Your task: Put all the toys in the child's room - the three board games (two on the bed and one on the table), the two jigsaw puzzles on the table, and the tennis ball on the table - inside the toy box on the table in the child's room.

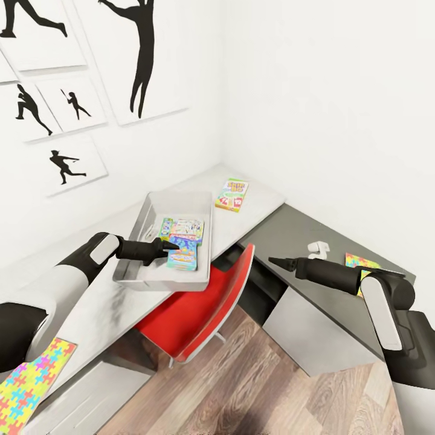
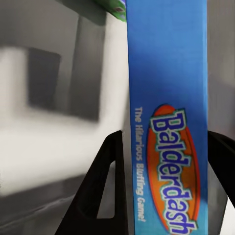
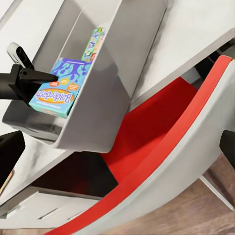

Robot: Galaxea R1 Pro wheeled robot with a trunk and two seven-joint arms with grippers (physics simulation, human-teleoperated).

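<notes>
The grey toy box [image 1: 145, 220] stands on the pale table [image 1: 266, 196]. My left gripper [image 1: 169, 248] is inside it, shut on a blue "Balderdash" board game [image 1: 182, 260] near the box's front end; the game's edge [image 2: 169, 98] sits between both fingers [image 2: 105, 186]. A second board game [image 1: 184, 229] lies flat deeper in the box. A third, "SKIP BO" board game [image 1: 232, 194] lies on the table beyond. One jigsaw puzzle [image 1: 30, 380] lies at my near left, another [image 1: 356, 261] on the dark top. My right gripper [image 1: 273, 261] hovers open, empty. Tennis ball and bed are out of view.
A red chair [image 1: 205, 302] is tucked under the table just below the toy box [image 3: 112, 88], between my arms. A small white object [image 1: 318, 248] sits on the dark desk top [image 1: 290, 232]. White walls close the corner behind. Wood floor lies below.
</notes>
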